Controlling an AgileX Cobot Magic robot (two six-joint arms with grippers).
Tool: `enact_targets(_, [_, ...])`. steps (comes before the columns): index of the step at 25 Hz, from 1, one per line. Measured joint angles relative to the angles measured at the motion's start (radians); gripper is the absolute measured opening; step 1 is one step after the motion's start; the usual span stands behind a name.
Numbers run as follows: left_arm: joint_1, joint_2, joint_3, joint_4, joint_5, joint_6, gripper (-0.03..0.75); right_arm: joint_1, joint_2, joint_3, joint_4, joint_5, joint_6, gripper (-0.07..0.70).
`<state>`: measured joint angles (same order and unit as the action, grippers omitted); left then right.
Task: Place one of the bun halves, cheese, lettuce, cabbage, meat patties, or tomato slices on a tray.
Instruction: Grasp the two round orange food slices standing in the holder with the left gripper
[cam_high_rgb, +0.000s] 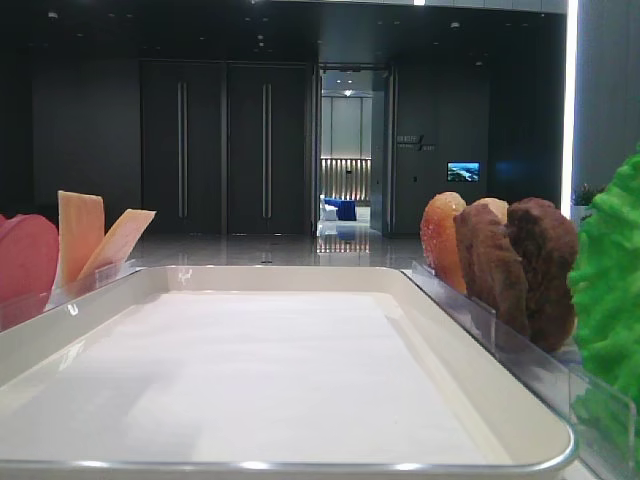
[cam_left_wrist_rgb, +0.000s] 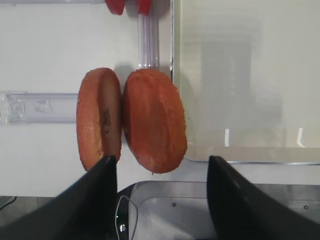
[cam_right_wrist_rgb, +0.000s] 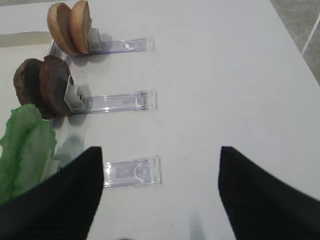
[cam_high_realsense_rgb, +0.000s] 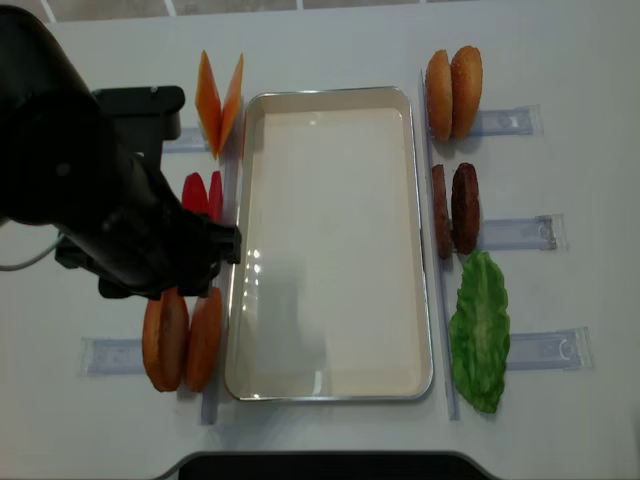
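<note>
The two bun halves nearest the left arm stand on edge, touching each other, in a clear plastic holder just beside the tray's long rim; in the overhead view the same pair sits at the tray's near-left corner, with the tray's white inside bare. The left gripper hangs above this pair with its fingers spread apart and nothing between them, the left finger over the outer half and the right finger out past the inner one. To do the pick well, I judge the jaws should come down straddling only one disc, most easily the inner half next to the rim, closing on its flat faces so the neighbour is not dragged along, then lift straight up before crossing the rim. The right gripper also stands apart and empty, over the table beside the lettuce, meat patties and a second bun pair.
</note>
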<state>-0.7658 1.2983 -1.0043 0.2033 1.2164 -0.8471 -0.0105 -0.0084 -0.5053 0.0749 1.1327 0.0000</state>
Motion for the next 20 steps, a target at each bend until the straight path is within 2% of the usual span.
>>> enact_targets(5, [0.0, -0.002, 0.073, 0.007, -0.007, -0.04, 0.473, 0.0, 0.0, 0.0, 0.0, 0.0, 0.0, 0.449])
enact_targets(13, [0.0, 0.085, 0.108, 0.003, -0.121, -0.052, 0.471, 0.0, 0.0, 0.0, 0.0, 0.0, 0.0, 0.446])
enact_targets(17, [0.0, 0.122, 0.108, -0.015, -0.205, -0.052, 0.471, 0.0, 0.0, 0.0, 0.0, 0.0, 0.0, 0.446])
enact_targets(20, [0.0, 0.141, 0.108, -0.023, -0.226, -0.055, 0.471, 0.0, 0.0, 0.0, 0.0, 0.0, 0.0, 0.446])
